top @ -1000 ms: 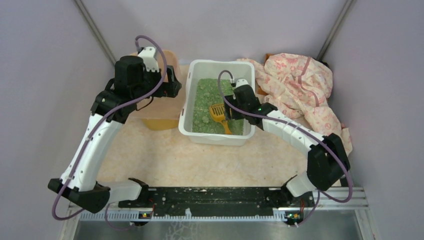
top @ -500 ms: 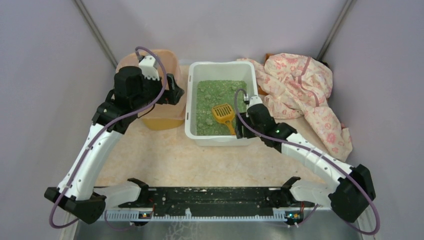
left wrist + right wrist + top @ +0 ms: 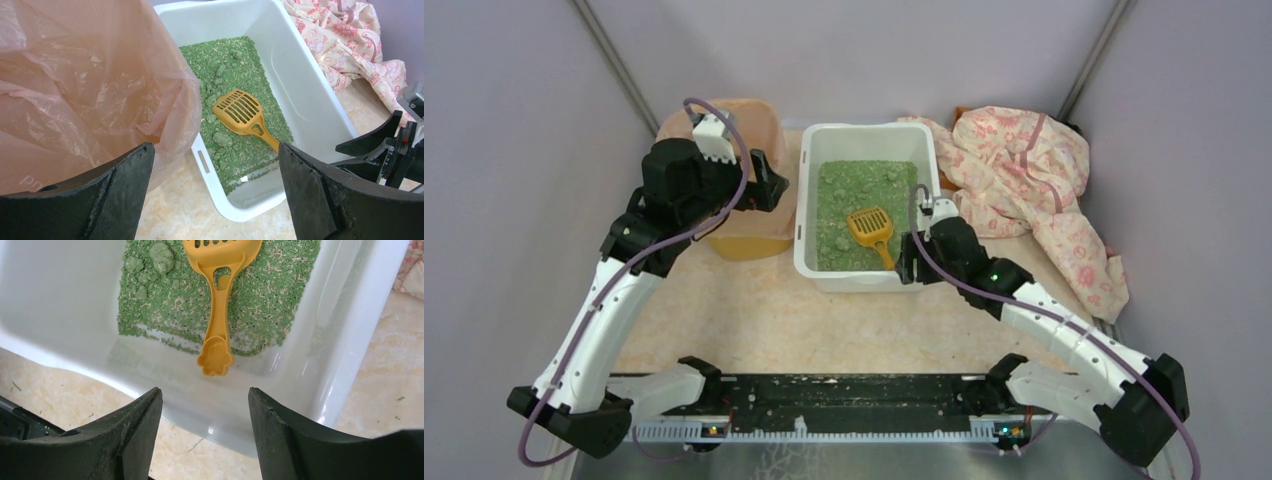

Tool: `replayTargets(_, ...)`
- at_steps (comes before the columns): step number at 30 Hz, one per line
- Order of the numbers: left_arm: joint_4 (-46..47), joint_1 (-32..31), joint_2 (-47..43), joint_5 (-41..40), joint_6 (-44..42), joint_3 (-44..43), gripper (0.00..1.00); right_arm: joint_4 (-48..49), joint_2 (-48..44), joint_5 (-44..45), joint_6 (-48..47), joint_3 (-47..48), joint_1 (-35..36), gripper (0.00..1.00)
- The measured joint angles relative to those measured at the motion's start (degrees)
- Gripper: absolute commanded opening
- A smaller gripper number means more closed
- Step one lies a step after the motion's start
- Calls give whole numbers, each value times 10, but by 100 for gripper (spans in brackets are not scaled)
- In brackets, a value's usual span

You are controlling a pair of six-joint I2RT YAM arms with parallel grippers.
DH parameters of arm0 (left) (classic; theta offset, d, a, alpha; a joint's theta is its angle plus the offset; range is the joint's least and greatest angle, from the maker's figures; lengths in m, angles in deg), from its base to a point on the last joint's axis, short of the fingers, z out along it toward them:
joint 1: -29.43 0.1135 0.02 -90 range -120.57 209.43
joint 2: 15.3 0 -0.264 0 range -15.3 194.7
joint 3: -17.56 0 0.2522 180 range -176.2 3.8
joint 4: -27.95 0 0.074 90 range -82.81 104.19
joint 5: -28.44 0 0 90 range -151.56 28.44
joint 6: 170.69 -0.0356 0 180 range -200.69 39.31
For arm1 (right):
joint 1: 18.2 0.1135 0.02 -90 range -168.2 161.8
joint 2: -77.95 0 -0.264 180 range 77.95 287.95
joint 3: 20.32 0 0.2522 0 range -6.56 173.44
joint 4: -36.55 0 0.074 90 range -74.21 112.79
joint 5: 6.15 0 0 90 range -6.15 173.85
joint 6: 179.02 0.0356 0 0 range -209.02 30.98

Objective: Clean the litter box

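The litter box [image 3: 864, 131] is a white tub holding green litter [image 3: 856, 190] with several clumps [image 3: 160, 255]. An orange slotted scoop [image 3: 871, 227] lies on the litter, its paw-shaped handle end [image 3: 215, 358] on the bare floor by the near wall. My right gripper [image 3: 906, 264] hovers open just outside that near wall, right of the handle and apart from it; nothing is between its fingers [image 3: 137, 430]. My left gripper [image 3: 774, 186] hangs open above the gap between the bin and the box's left rim [image 3: 206, 167], holding nothing.
A squarish bin lined with a peach plastic bag [image 3: 759, 118] stands against the box's left side. A pink floral cloth [image 3: 1024, 170] is heaped at the back right, touching the box's far corner. Purple walls close in on three sides.
My right gripper has drawn back from over the litter beside the scoop to the box's near right corner, still open. The left gripper has barely moved. The scoop stays on the litter.
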Motion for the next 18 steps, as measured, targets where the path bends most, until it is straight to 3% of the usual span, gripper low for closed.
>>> replayTargets(6,2,0,-15,0,4,7,99,13,-55,-1,18,-32,2,65)
replayTargets(10,8,0,-14,2,9,17,99,6,-43,3,20,-23,3,65)
replayTargets(18,28,0,-2,11,13,19,99,-19,174,37,3,93,5,64)
